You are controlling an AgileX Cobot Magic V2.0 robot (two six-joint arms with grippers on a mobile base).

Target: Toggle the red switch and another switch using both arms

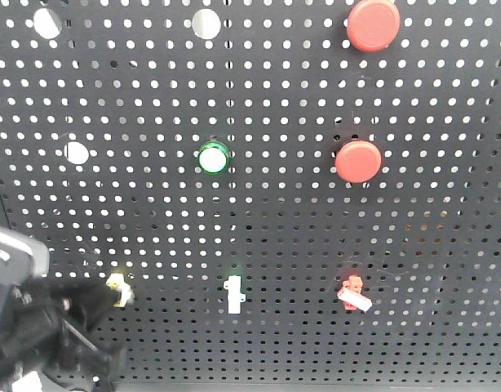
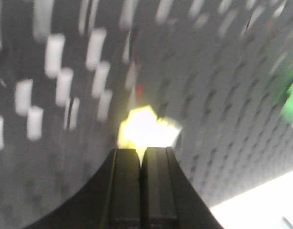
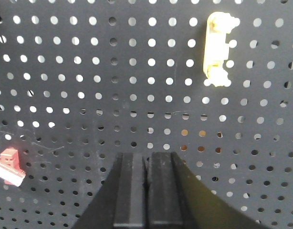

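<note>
A black pegboard [image 1: 152, 212] fills the front view; on it are two large round red buttons [image 1: 358, 160], a green button [image 1: 211, 158], and along the bottom row three small toggles: the yellow switch [image 1: 117, 287] on the left, a white toggle [image 1: 232, 294] in the middle, the red switch [image 1: 353, 292] on the right with its white lever tip slanting down to the right.

The left arm [image 1: 55, 335] rises from the lower left corner, its tip just beside the yellow switch; in the blurred left wrist view the left gripper [image 2: 141, 151] has its fingers pressed together with nothing between them, and the yellow switch glows right ahead of the tips; whether they touch cannot be told.

The right arm is absent from the front view; in its wrist view the right gripper [image 3: 146, 156] is likewise clenched and empty, facing bare pegboard, with the red switch off at the lower left edge, apart from the fingers.

Judged from this, neither toggle is shown flipped; the left side looks about to push, while the right must line up on the red switch first.
</note>
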